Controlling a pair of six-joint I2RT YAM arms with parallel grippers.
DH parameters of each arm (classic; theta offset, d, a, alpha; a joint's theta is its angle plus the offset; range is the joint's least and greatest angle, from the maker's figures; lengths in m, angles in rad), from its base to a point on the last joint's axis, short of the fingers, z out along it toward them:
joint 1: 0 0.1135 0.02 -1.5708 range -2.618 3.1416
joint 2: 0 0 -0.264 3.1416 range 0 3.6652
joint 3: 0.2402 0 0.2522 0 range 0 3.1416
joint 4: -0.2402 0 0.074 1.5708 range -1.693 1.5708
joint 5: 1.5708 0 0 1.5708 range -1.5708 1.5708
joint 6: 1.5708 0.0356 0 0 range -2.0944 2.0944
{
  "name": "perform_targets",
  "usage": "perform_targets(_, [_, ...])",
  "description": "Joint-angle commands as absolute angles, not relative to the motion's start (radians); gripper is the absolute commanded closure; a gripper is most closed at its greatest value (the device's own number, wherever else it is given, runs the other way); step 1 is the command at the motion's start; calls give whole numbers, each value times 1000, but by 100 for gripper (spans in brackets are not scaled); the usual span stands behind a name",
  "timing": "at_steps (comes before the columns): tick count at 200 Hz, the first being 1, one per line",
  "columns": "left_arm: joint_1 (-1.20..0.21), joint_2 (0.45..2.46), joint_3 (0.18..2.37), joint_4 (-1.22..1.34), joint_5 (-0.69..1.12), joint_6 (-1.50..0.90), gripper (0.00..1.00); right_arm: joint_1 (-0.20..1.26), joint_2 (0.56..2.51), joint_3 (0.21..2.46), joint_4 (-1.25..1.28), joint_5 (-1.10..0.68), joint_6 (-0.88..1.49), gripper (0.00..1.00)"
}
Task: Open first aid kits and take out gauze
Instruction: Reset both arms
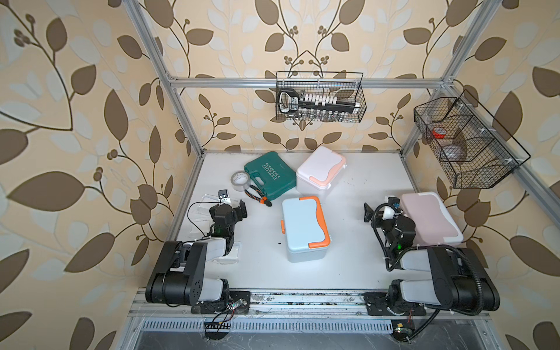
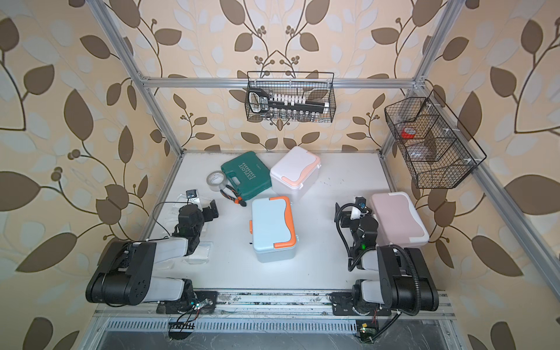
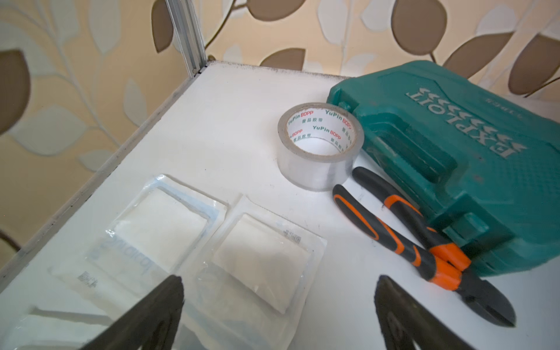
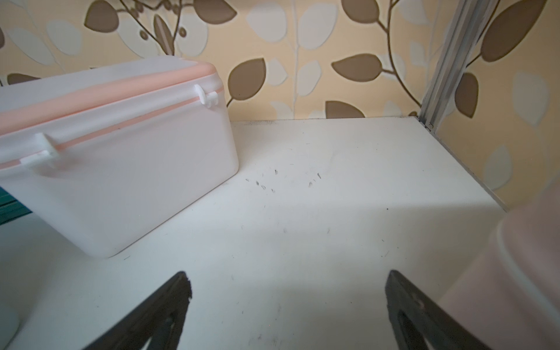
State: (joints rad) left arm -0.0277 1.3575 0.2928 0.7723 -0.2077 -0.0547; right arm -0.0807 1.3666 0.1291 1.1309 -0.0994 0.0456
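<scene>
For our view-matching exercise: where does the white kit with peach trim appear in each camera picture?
Top view: white kit at the back, beside the green case.
Top view: white kit in the same place.
Left wrist: not in it.
Right wrist: white kit large and close, lid shut.
Shared landmark: the green case; a mere sliver in the right wrist view.

The word "EXPLOIT" is moulded in pale letters on the lid of the green case (image 3: pixel 472 157), under a row of arrowheads. It is seen upside down in the left wrist view and can also be made out in both top views. "YuPin BOPP" is printed repeatedly in green and red, with small Chinese characters, inside the core of the tape roll (image 3: pixel 316 169). Faint print on the gauze packets (image 3: pixel 157 224) cannot be read.
</scene>
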Motion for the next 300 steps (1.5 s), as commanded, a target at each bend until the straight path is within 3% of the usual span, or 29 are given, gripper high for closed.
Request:
perform_targets(1, [-40, 1347, 288, 800, -201, -54, 1, -83, 1398, 138, 1206, -119, 63, 0])
perform_targets(20, [-38, 1413, 321, 793, -238, -70, 1, -84, 1522, 223, 1168, -163, 62, 0])
perform_targets(33, [-40, 1512, 373, 786, -269, -63, 1, -56, 1492, 291, 983, -142, 22, 0])
perform_targets(151, [-45, 1488, 367, 762, -260, -69, 1, -15, 1505, 300, 986, -27, 26, 0])
perform_targets(264, [-45, 1489, 368, 762, -261, -68, 1, -19, 1506, 298, 986, -38, 26, 1])
perform_targets(283, [-45, 1484, 361, 770, -258, -66, 1, -46, 1493, 272, 1030, -120, 23, 0])
perform_targets(300, [-45, 1450, 318, 823, -255, -70, 1, -49, 1434, 170, 1176, -73, 49, 0])
